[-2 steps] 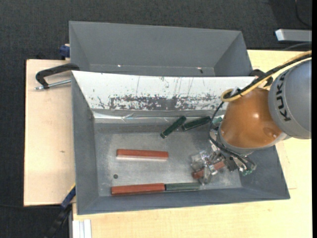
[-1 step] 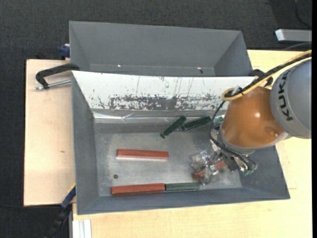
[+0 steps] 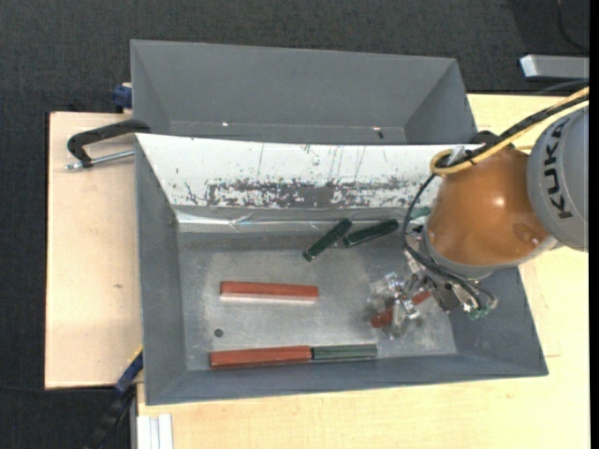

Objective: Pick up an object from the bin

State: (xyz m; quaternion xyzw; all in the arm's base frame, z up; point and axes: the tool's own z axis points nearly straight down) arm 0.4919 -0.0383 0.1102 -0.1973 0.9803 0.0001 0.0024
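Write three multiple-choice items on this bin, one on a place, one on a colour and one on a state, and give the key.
1. Where in the bin is the gripper?
A. at the left front corner
B. low over the right part of the floor
C. against the back wall

2. What colour is the mid-floor bar?
A. blue
B. yellow
C. red

3. How do the red bar and the dark green bar by the front wall lie?
A. flat, end to end
B. stacked
C. upright

Key: B, the gripper sits to the right of the mid-floor bar. C, that bar is red with a pale edge. A, the two form one line along the wall.
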